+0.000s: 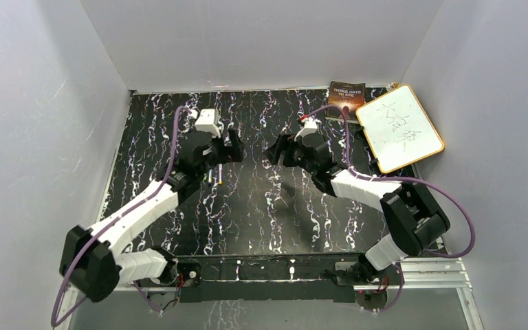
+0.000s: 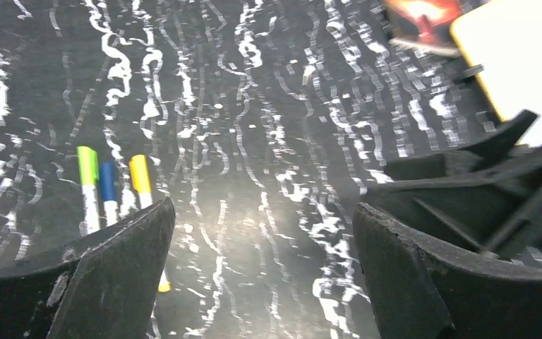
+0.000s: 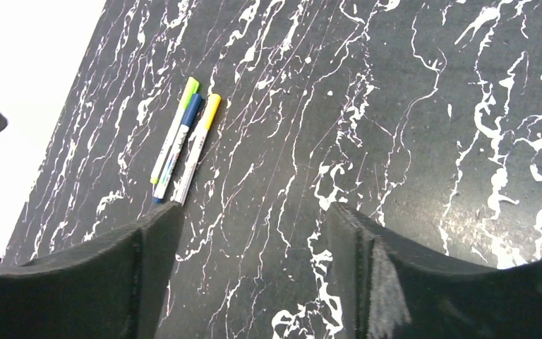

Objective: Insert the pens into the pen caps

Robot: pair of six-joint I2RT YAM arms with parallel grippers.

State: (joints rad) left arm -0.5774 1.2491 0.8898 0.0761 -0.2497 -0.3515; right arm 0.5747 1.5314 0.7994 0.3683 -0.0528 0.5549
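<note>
The left claw (image 2: 263, 219) gapes wide and empty just beside three pens (image 3: 182, 145), which lie side by side on the marbled table (image 3: 409, 127) with their caps (image 2: 107, 181) on. The right claw (image 3: 254, 219) hangs released too. A low sweep by either arm would likely scatter the pens.

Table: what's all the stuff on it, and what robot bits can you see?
Pens: three, white with green, blue and yellow ends, side by side on the table's left half.
Book: one, dark, far right corner.
Whiteboard: one, white with an orange frame, far right, next to the book.
Table: one, black with white veins, under everything.
Left gripper: one, black, open and empty, near the pens.
Right gripper: one, black, open and empty, facing the left one.
</note>
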